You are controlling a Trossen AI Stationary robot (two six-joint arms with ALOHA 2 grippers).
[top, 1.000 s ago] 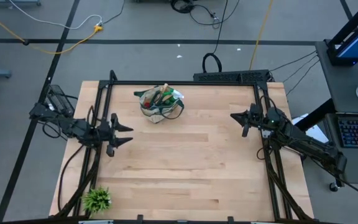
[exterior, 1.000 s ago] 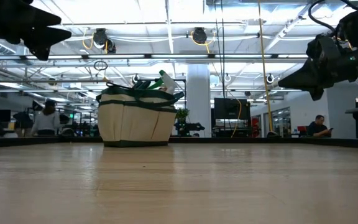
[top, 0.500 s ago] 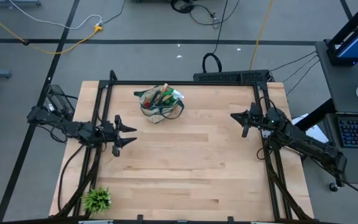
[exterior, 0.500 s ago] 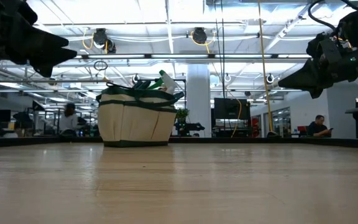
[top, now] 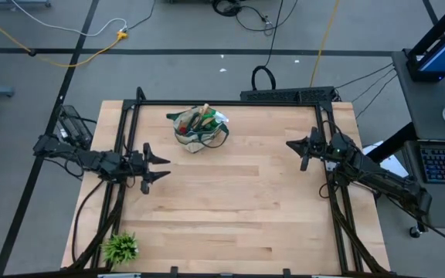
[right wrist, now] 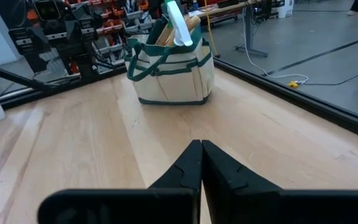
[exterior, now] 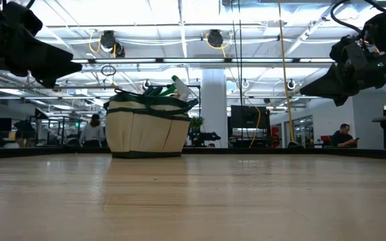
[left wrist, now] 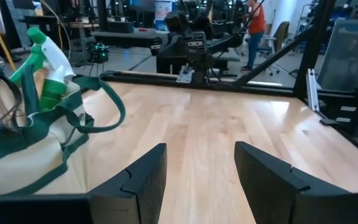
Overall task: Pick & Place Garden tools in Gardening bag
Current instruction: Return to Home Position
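Observation:
The beige gardening bag with green trim (top: 199,130) stands on its base at the table's far side, left of centre, also in the low view (exterior: 147,125) and the right wrist view (right wrist: 170,68). Garden tools stick out of its top: a green spray bottle (left wrist: 48,68), wooden handles (right wrist: 169,32). My left gripper (top: 161,167) is open and empty, above the table at its left side, near the bag. My right gripper (top: 294,150) is shut and empty, above the table at its right side.
A small leafy green plant (top: 120,248) in a white pot stands at the table's near left corner. A black frame (top: 230,102) runs along the far, left and right edges. Bare wood lies between the two grippers (top: 230,185).
My left gripper has moved a little toward the table's right edge and stays open. The bag and my right arm have kept still.

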